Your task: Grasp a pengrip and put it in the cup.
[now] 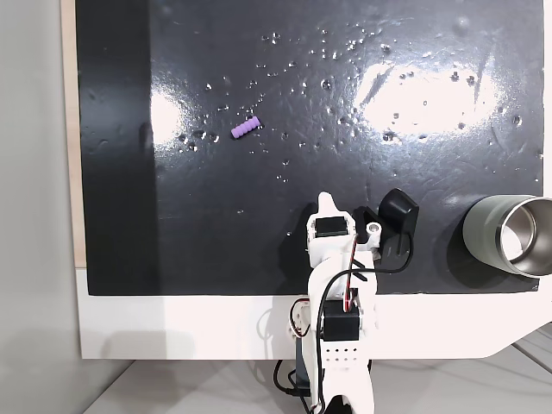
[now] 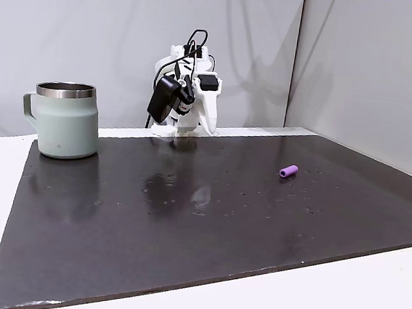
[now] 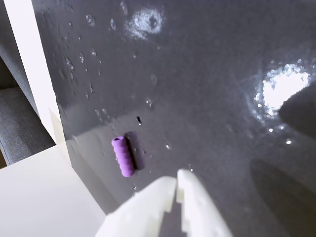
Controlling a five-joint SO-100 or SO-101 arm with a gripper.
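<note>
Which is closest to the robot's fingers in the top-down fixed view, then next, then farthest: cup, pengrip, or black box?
1. black box, just right of the fingers.
2. pengrip, up and left.
3. cup, far right edge.

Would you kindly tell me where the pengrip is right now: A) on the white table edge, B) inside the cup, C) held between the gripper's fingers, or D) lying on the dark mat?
D: the pengrip lies alone on the dark mat, apart from the cup and gripper.
</note>
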